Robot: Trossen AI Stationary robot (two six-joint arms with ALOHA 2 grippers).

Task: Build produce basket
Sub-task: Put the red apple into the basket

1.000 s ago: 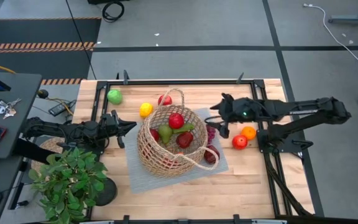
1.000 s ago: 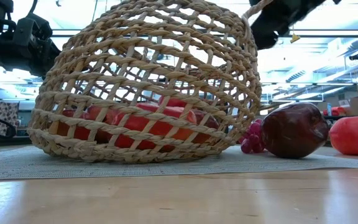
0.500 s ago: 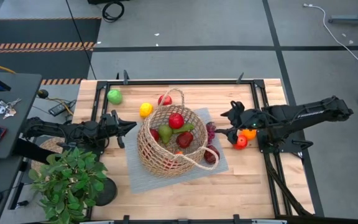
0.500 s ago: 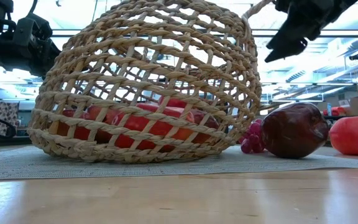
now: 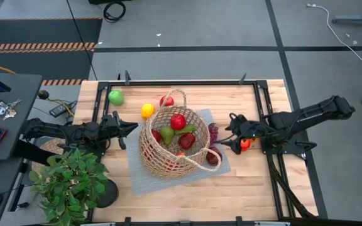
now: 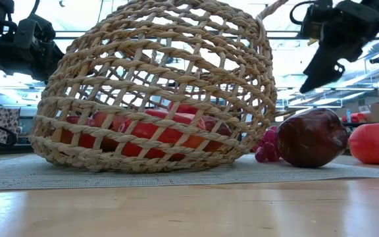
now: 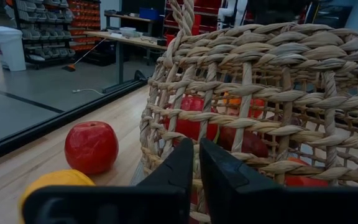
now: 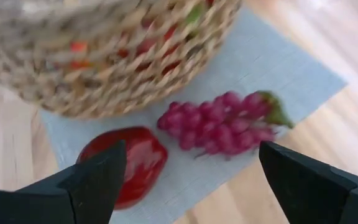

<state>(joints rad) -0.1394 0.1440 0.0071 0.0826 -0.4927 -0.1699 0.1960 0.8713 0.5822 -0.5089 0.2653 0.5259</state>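
Wood table [image 5: 244, 188], grey mat [image 5: 143, 179]; left gripper [image 5: 132, 127] closed, right gripper [image 5: 228, 141] wide.

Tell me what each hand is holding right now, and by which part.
Nothing is held. The left hand is shut and empty, just beside the basket wall. The right hand is open above the grapes and a dark red fruit.
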